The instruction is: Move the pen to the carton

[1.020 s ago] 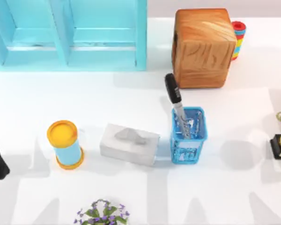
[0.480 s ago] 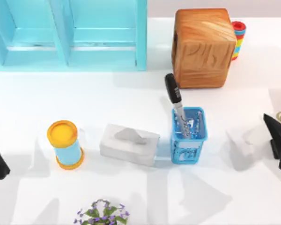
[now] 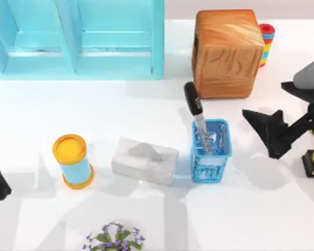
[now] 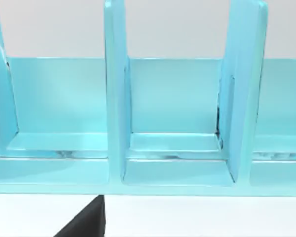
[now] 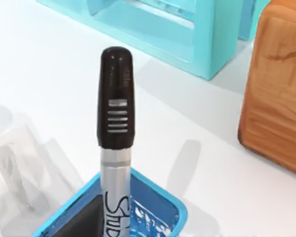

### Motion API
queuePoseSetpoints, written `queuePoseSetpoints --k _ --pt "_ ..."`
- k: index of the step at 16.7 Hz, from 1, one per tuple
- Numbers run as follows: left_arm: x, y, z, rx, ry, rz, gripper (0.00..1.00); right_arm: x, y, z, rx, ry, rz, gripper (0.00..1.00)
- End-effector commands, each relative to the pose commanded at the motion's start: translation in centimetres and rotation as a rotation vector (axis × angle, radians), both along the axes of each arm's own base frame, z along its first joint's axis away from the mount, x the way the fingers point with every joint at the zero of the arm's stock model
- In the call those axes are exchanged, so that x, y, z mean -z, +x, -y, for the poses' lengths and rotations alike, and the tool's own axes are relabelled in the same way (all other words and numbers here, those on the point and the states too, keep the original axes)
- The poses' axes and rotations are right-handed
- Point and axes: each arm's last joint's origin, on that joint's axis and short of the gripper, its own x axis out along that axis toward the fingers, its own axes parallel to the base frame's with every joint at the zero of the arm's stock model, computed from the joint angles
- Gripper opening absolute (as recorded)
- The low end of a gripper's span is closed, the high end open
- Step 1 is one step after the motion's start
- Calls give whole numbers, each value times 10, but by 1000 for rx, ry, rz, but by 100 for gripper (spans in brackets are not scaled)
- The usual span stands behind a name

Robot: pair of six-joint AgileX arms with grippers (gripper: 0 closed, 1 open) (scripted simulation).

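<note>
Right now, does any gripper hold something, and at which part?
Nothing is held. The pen stands free in the blue basket; the right gripper is beside it, open.

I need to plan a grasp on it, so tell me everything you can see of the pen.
The pen is a thick marker with a silvery grey barrel bearing black lettering and a chunky black cap with moulded ridges. It stands cap-up in the blue mesh basket, leaning to the back-left, its cap clear above the rim. Nothing grips it; the right gripper hovers beside the basket, to its right.
</note>
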Motion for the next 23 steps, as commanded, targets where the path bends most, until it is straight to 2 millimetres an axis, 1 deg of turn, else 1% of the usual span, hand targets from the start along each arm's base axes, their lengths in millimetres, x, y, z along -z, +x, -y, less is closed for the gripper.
queuePoseSetpoints --k 2,5,6,11,13,16,19,21,23 --pt "0 0 0 0 0 0 100 15 10 -11 -56 -4 -77 100" --pt "0 0 0 0 0 0 100 34 9 -24 -142 -9 -183 100" --pt "0 0 0 0 0 0 100 37 8 -24 -147 -10 -197 100" --pt "0 0 0 0 0 0 100 37 9 -23 -141 -10 -193 100" --pt "0 0 0 0 0 0 100 39 14 -30 -146 -9 -192 100" --pt "0 0 0 0 0 0 100 51 30 -47 -147 -10 -195 100" --pt "0 0 0 0 0 0 100 69 46 -69 -146 -11 -197 100" --pt "0 0 0 0 0 0 100 82 53 -83 -146 -12 -199 100" --pt "0 0 0 0 0 0 100 89 57 -91 -147 -11 -197 100"
